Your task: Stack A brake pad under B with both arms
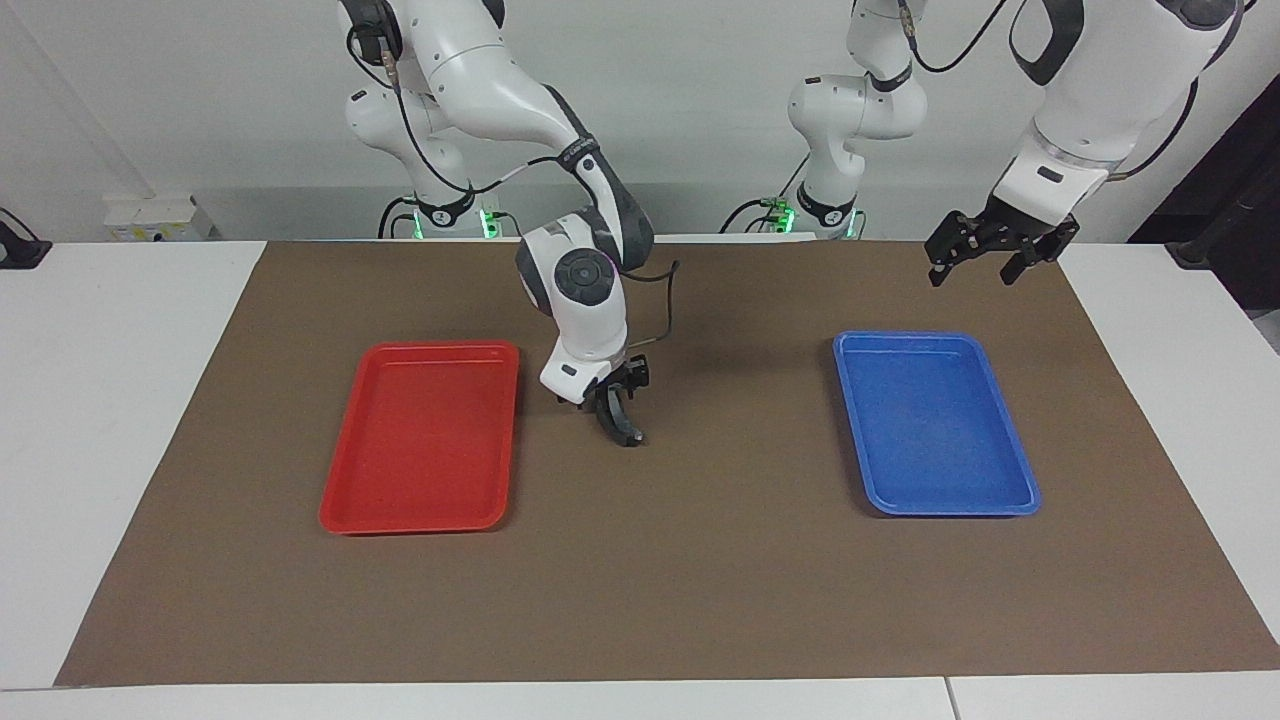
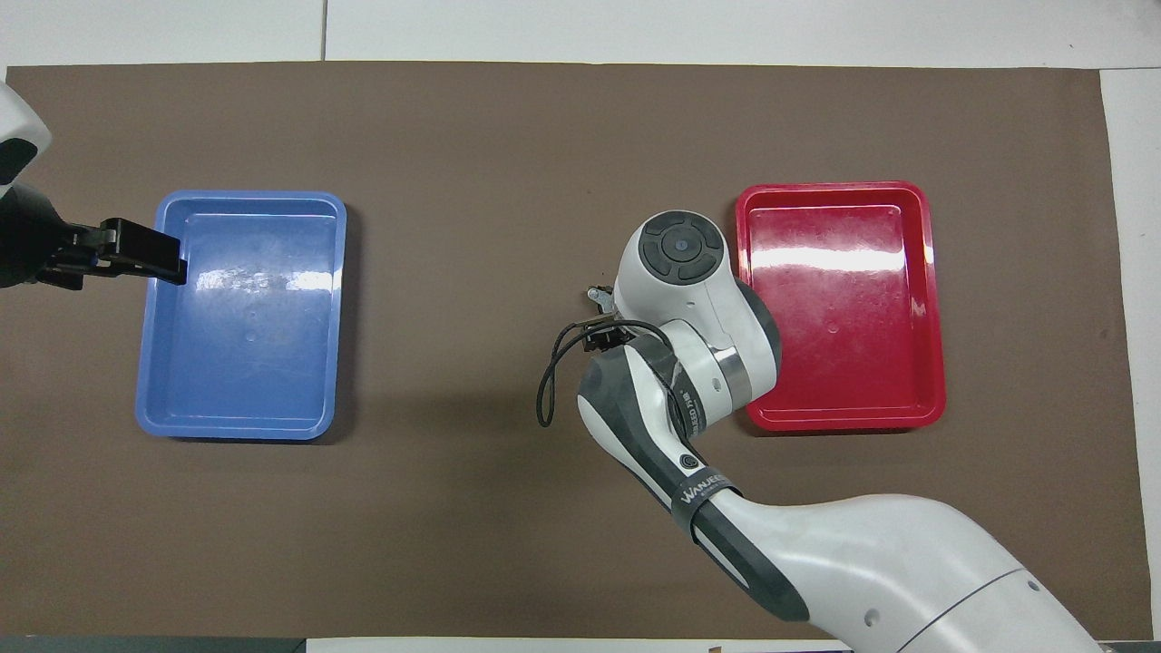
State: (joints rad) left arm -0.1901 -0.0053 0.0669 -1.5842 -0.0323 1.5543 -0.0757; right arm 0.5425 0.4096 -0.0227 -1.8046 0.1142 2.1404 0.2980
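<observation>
**Curved pad let go by my right gripper**

My right gripper (image 1: 612,395) is letting go of the curved brake pad (image 1: 624,428) in the middle of the frame, just beside the red tray (image 1: 420,522). My left gripper (image 1: 985,258) waits in the upper part, fingers apart, near the blue tray (image 1: 950,508).

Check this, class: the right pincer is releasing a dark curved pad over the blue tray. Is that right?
Not the blue tray. The facing view shows the right pincer releasing the dark curved pad on the brown mat, beside the red tray.
</observation>
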